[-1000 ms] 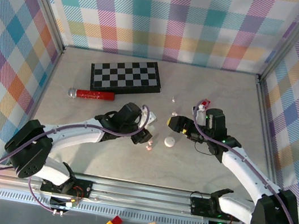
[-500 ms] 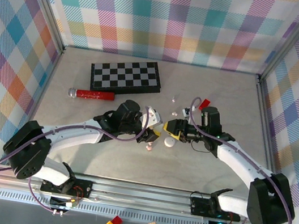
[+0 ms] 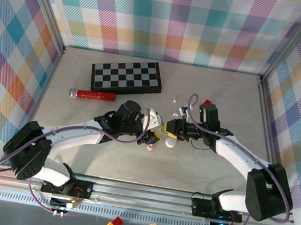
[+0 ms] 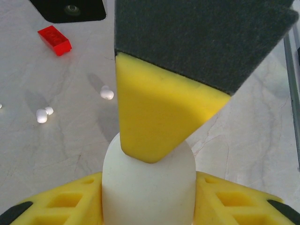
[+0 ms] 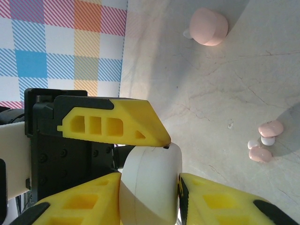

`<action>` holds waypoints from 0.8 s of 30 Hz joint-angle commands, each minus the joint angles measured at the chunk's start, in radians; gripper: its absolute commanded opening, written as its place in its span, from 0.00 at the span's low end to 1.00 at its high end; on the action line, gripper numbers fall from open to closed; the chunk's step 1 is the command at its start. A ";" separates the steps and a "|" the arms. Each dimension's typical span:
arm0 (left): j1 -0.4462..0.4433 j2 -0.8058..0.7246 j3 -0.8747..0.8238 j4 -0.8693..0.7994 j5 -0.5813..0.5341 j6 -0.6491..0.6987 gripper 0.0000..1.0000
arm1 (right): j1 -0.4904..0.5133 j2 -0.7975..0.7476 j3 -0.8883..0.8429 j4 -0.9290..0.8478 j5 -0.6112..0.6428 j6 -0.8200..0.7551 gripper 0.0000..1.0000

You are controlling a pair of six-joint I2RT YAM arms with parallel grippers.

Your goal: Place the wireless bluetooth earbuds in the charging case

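White plastic, smooth and rounded: the case is pinched between the left gripper's two yellow fingers, held at the middle of the table. The right gripper meets it crosswise. In its own wrist view its fingers press both sides of the same case, and in the left wrist view one grey-padded finger lies over the top, so I judge it clamped on the case too. No open lid is visible from either wrist.

Just beside the grippers a loose round white piece lies on the table. Further on are the pink buds, close together. The white buds are scattered apart from one another. Beyond them is a red brick, and the board lies far back.

The main risk, as I judge it, is slip. Two crossed grips on a slick pebble shape could squeeze it out sideways, and a dropped case would land among the buds and scatter them. The fingers also sit very close together, so any twist or pull to open the lid may knock one gripper against the other. With both grippers busy, neither is free to fetch a bud. The buds are tiny and easy to flick away on a poor approach.
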 commanded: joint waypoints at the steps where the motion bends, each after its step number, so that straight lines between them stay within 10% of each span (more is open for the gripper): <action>1: -0.009 -0.001 0.010 0.056 0.023 0.014 0.45 | 0.012 0.018 0.018 -0.019 -0.031 -0.022 0.34; 7: -0.007 -0.004 -0.001 0.087 -0.005 0.003 0.45 | 0.012 0.004 0.031 -0.057 0.014 -0.034 0.23; 24: 0.022 -0.027 -0.176 0.526 -0.004 -0.161 0.87 | -0.113 -0.088 -0.016 0.103 -0.084 0.130 0.18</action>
